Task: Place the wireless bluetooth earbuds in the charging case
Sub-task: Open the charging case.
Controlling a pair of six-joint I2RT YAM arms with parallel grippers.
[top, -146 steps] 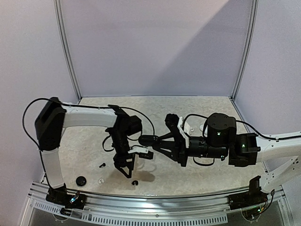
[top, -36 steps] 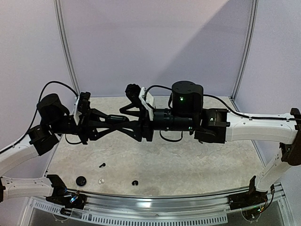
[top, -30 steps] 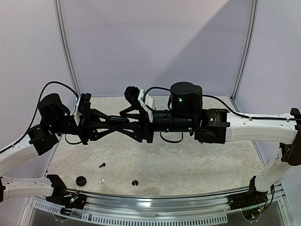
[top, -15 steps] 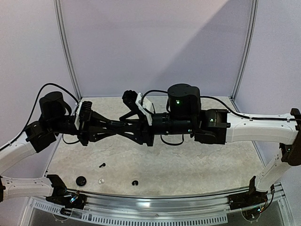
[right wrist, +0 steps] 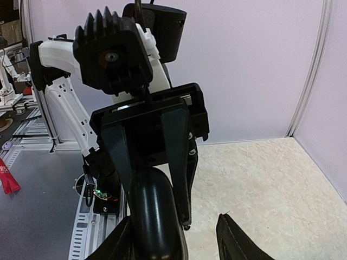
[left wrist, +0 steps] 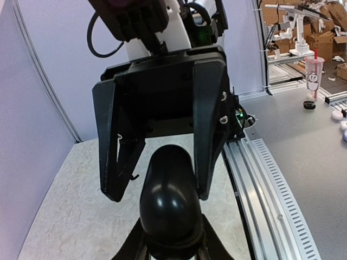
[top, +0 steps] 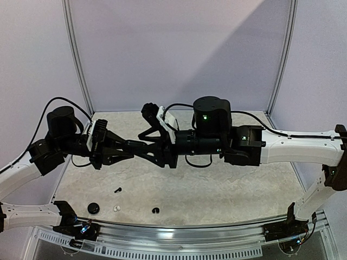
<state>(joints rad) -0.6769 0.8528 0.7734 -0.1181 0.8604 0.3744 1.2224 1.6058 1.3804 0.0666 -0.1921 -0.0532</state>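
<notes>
We have the case [left wrist: 168,200] up in mid-air over the table [top: 244,184], lying level. Its long axis runs along the line between the two wrists, and its rounded free end points at the right arm. The left claw [left wrist: 171,244] is clenched on the near end. The right claw [left wrist: 157,194] faces it spread wide, one finger on each side of the free end, and from the right wrist we cannot tell whether either finger touches.

Nearly five seconds back only the left arm was low over the near half of the table. Now both arms are raised and stretched out tip to tip. Over the last half second almost nothing changes, only a slight shift of the left wrist.

Down on the table, well apart from the case, a black earbud [top: 117,189] lies near the front. A white earbud [top: 116,208] sits closer to the edge, with a second black earbud [top: 155,210] off to its right. All three are where they were, and too small for us to read which way they point. A black disc [top: 93,207] sits just left of the white earbud. Around the case's free end, only the right claw's fingers crowd in.
</notes>
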